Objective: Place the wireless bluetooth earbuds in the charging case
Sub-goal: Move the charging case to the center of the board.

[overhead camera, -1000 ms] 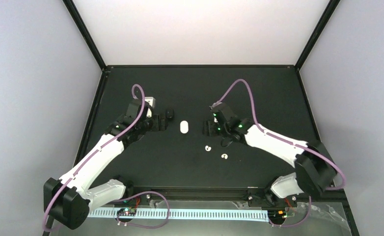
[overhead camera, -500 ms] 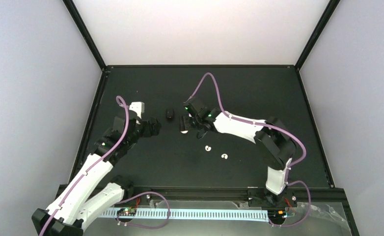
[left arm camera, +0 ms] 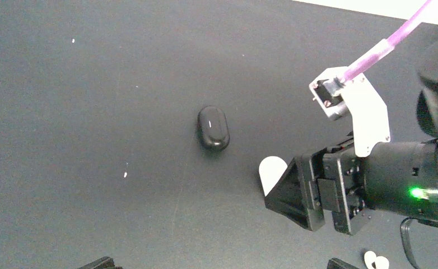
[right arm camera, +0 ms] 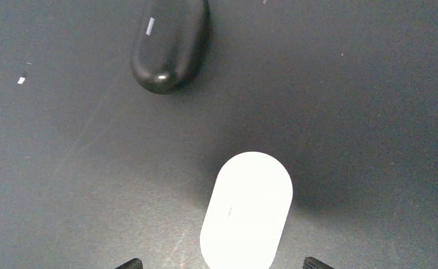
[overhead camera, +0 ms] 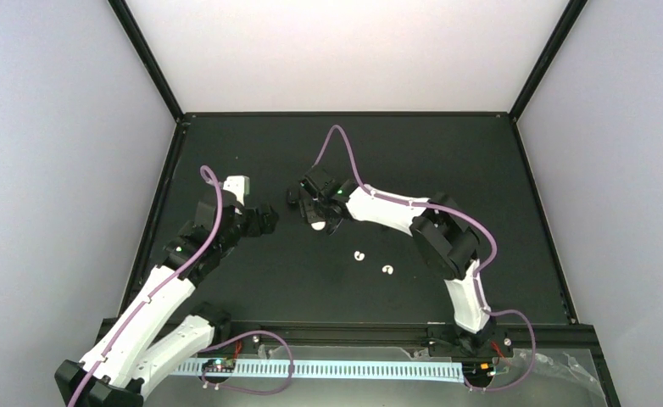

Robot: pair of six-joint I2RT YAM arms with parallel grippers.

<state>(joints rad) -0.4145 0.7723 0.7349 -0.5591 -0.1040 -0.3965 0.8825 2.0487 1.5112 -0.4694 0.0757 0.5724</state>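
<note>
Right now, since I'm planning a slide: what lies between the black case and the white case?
Nothing. In the right wrist view, only bare black mat separates the black case from the white case.

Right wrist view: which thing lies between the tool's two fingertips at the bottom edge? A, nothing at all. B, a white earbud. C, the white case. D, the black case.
C: the white case lies between the fingertips of the right tool, which stand apart on either side of it, while the black case lies farther off at the top.
</note>
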